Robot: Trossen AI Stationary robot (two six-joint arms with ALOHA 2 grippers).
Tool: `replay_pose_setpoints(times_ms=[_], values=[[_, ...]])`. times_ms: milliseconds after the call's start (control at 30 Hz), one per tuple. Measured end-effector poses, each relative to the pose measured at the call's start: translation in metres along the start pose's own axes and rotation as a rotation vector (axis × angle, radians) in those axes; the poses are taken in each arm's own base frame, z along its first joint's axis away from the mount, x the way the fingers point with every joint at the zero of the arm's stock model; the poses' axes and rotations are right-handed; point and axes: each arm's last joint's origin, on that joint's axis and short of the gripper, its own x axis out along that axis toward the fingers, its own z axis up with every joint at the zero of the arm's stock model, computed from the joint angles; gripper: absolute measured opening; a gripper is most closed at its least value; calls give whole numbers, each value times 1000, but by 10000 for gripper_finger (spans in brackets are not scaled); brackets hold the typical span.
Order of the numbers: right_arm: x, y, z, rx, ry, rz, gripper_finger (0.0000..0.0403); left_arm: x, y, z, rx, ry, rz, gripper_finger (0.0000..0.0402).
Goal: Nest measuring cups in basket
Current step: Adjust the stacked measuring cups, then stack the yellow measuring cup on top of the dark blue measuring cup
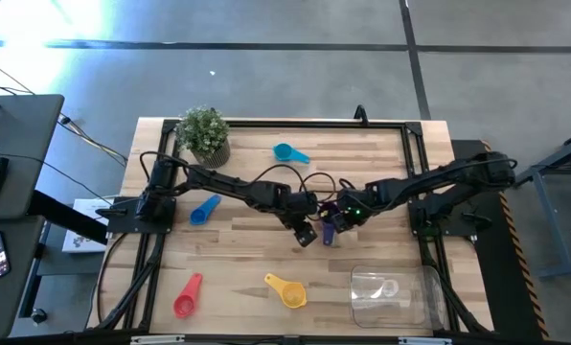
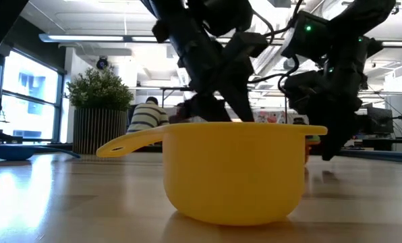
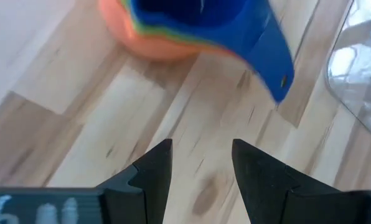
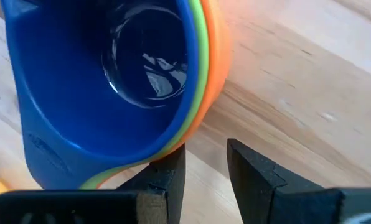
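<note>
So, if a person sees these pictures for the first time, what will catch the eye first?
Probably the two dark arms meeting at the middle of the table, the left gripper and the right gripper close together over a nested stack of cups, blue inside green inside orange. Next, the yellow cup fills the low view, near the table's front edge beside the clear basket.

Right hand [image 4: 205,163] open beside 3 nested cups [image 4: 129,81].

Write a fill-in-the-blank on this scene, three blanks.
1. The innermost cup of the stack is ____.
2. The cup nearest the low camera is ____.
3. The left claw is open and holds ____.
Missing: blue; yellow; nothing.
</note>
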Motion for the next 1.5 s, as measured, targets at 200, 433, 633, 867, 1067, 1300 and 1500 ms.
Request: replay_pose_setpoints(times_ms=[200, 433, 633, 867, 1067, 1300, 1500], values=[[9, 7, 7, 3, -33, 70, 110, -12, 6, -2, 11, 13, 95, 159], [9, 13, 15, 11, -67, 105, 110, -13, 16, 3, -9, 1, 143, 159], [9, 16, 18, -1, -66, 102, 110, -14, 19, 4, -32, -6, 162, 158], [11, 17, 19, -1, -72, 103, 110, -10, 18, 3, -38, -6, 159, 159], [11, 18, 20, -2, -90, 109, 110, -10, 15, 4, -33, -21, 144, 158], [10, 20, 17, -18, -28, 140, 110, -14, 18, 1, -39, 15, 173, 159], [4, 26, 11, -51, -23, 172, 110, -40, 14, 0, -39, 15, 174, 158]])
